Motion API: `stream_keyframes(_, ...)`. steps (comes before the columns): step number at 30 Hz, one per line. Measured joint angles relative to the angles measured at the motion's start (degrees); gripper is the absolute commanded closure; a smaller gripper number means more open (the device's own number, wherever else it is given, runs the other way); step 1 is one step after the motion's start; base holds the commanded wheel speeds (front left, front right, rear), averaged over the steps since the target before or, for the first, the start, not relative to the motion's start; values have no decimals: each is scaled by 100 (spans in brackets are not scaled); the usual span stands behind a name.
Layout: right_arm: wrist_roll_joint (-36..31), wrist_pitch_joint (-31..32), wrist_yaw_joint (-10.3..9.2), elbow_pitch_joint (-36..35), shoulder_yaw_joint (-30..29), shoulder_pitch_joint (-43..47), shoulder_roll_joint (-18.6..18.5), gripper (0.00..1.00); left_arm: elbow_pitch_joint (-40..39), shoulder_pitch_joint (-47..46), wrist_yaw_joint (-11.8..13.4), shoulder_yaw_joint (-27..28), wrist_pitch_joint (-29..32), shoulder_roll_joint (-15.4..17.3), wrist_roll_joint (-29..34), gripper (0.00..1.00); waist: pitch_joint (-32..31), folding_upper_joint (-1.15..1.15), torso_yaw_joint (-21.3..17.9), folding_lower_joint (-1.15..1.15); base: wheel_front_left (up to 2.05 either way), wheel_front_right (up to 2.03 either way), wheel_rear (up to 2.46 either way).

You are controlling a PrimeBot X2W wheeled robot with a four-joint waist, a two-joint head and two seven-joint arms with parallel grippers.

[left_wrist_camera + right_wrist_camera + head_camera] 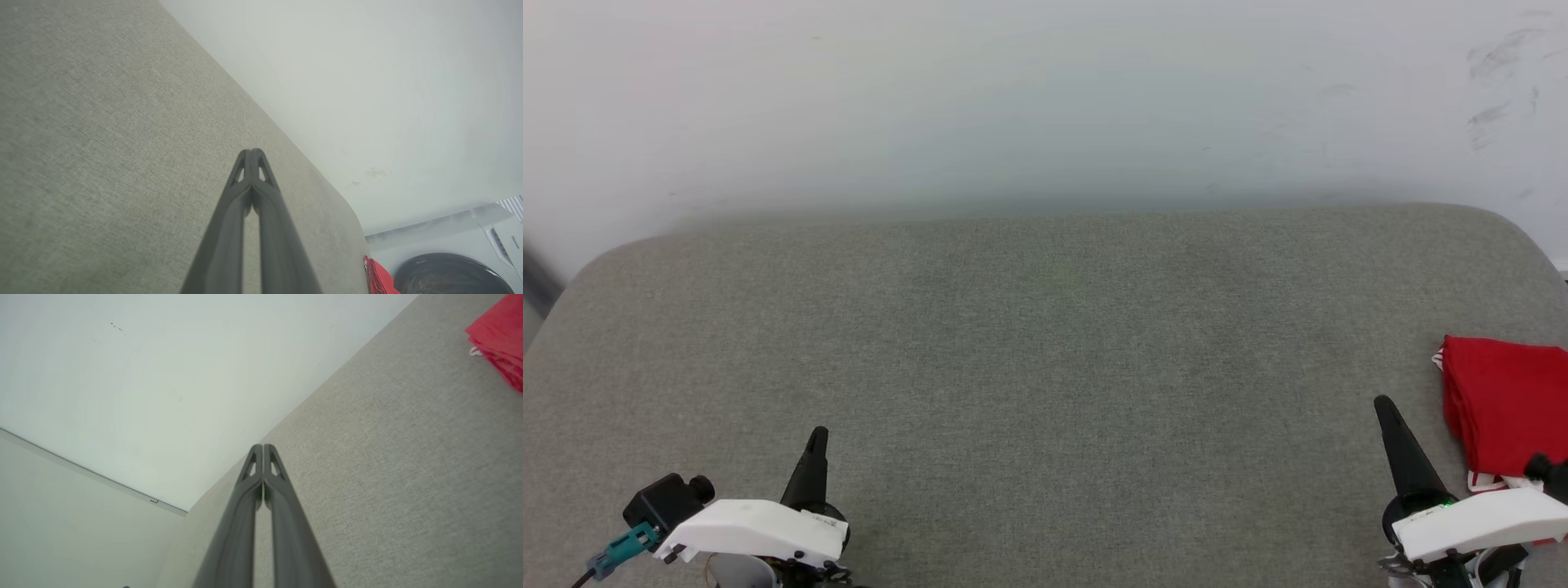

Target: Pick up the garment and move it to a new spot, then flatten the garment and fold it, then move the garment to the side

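From the head view, the shirt (1503, 400) lies in a small red pile at about 4 o'clock, right at the side of the grey pad (1045, 367). A bit of white trim peeks out at its edges. It looks folded and put out of the way, so I think the job is nearly done or done. The big middle of the pad is where the flattening and folding would need room. The left gripper (818, 437) sits low at 7 o'clock and the right gripper (1383, 406) low at 5 o'clock. The shirt is just beside the right one, at about 1 o'clock from it, but not touching its fingers. Both look parked, as if resting.

From the left wrist, the left gripper (253, 152) has its two dark fingers pressed together at the tips, with nothing between them. It points over bare pad toward the pale wall (367, 81). A corner of red shirt (378, 277) shows at 5 o'clock, with a washer (449, 273) behind it.

From the right wrist, the right gripper (263, 447) is pinched closed too and holds nothing. The shirt (502, 343) is up at 2 o'clock, well apart from the fingertips, lying flat on the pad.
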Motion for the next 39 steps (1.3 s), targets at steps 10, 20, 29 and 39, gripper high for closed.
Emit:
stream_keyframes(10, 677, 9, 0, 134, -24, -108, 1, 100, 40, -47, -157, 216, 157, -144, -510, 100, 34, 0, 24, 0, 0, 0, 0)
stream_keyframes(20, 1304, 49, 0, 264, -52, -184, 1, 100, 71, -118, -303, 416, 321, -280, -975, 100, 68, 0, 48, 0, 0, 0, 0)
stream_keyframes(29, 1811, 57, 0, 357, -70, -253, 2, 100, 98, -155, -421, 581, 452, -379, -1351, 100, 98, 0, 69, 0, 0, 0, 0)
stream_keyframes(39, 2341, 79, 0, 466, -94, -344, 2, 100, 130, -188, -537, 757, 581, -489, -1748, 100, 132, 0, 93, 0, 0, 0, 0)
